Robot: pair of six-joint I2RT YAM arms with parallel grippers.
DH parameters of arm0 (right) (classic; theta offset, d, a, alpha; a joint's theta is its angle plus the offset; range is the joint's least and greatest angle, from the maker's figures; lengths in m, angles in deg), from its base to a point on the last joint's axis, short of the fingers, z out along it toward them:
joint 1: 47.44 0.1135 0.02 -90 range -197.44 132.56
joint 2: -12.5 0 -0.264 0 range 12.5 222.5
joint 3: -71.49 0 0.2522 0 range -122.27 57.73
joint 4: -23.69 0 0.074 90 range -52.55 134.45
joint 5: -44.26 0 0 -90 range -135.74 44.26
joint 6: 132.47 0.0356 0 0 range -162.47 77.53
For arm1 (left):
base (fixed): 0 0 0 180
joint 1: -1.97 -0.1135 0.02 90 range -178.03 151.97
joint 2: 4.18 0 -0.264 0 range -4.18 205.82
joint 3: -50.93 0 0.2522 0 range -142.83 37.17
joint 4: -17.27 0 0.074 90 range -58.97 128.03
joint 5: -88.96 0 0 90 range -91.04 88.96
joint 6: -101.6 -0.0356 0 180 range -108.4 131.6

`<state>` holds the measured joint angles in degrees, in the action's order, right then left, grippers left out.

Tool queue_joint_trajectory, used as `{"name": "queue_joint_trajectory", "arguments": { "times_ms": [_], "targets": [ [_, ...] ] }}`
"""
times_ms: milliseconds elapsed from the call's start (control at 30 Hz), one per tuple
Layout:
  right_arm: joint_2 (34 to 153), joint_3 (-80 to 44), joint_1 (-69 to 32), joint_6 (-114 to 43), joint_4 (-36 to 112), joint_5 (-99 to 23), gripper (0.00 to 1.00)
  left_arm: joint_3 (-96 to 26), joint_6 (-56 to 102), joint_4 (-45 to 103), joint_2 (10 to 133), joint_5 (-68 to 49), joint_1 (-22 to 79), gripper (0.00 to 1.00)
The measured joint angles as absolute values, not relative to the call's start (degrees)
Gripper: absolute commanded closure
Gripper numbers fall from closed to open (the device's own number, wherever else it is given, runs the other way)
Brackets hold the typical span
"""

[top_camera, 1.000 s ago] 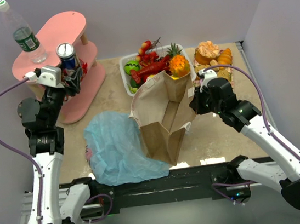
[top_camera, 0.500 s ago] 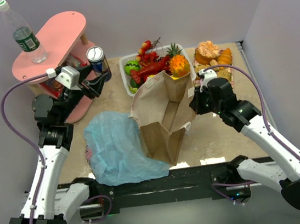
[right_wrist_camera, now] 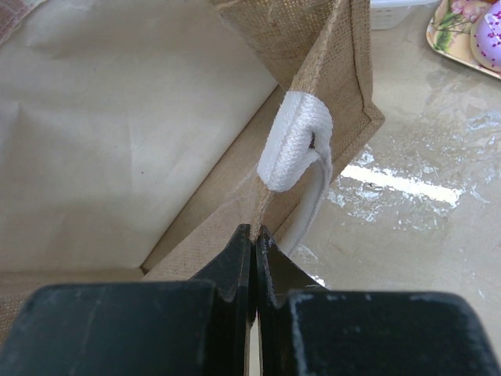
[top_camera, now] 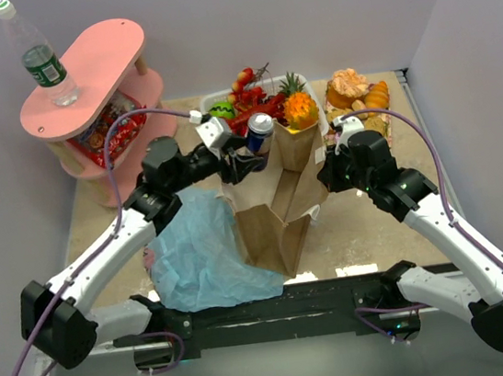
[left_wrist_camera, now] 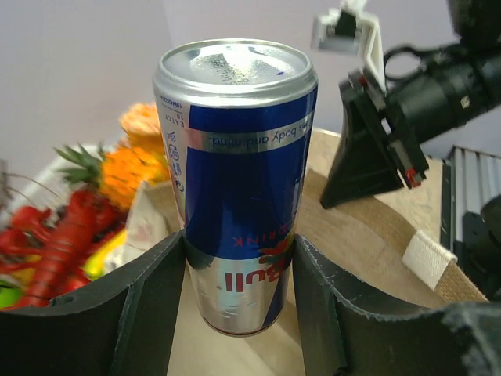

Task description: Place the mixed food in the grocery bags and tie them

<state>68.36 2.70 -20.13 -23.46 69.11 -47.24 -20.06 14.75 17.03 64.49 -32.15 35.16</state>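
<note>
My left gripper is shut on the blue can, held upright over the open mouth of the brown paper bag. In the left wrist view the blue can sits between my fingers above the bag's inside. My right gripper is shut on the bag's right rim, just below a white handle patch. The light-blue plastic bag lies flat to the left. The lobster, pineapple and other toys fill the white basket. The clear bottle stands on the pink shelf.
A pink two-tier shelf at the back left holds red snack packets on its lower tier. A plate of pastries sits at the back right. Walls close off the back and right side.
My left arm has carried the blue can from the pink shelf rightwards to above the brown bag's mouth. My right gripper has stayed on the bag rim.
</note>
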Motion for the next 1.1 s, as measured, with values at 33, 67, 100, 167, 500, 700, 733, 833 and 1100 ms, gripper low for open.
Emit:
{"name": "queue_joint_trajectory", "arguments": {
  "times_ms": [33,67,100,167,500,700,733,833,1100],
  "targets": [
    [68.4,2.7,-20.1,-23.5,69.1,-47.2,1.00,-20.1,14.5,17.6,65.6,-32.1,35.8,1.00],
    [68.4,2.7,-20.1,-23.5,69.1,-47.2,1.00,-20.1,13.9,18.4,67.2,-31.7,36.6,1.00],
    [68.4,2.7,-20.1,-23.5,69.1,-47.2,1.00,-20.1,13.9,19.0,68.2,-31.4,37.0,1.00],
    [68.4,2.7,-20.1,-23.5,69.1,-47.3,1.00,-20.3,13.5,20.2,70.6,-30.9,37.8,0.96],
    [68.3,2.7,-20.1,-23.4,69.1,-47.3,0.99,-20.3,12.5,24.3,77.5,-29.5,39.3,0.00],
    [68.2,2.7,-20.1,-23.1,69.2,-47.3,0.99,-20.6,12.3,23.4,77.4,-28.9,39.5,0.00],
    [68.2,2.7,-20.1,-23.0,69.3,-47.3,0.99,-20.6,12.0,23.4,77.2,-28.4,39.5,0.00],
    [68.2,2.7,-20.1,-23.0,69.4,-47.6,0.98,-20.7,10.8,24.2,75.9,-25.6,39.5,0.00],
    [68.1,2.7,-20.1,-23.0,69.5,-47.7,0.98,-27.6,8.9,32.5,68.4,-0.6,36.0,0.00]
  ]
}}
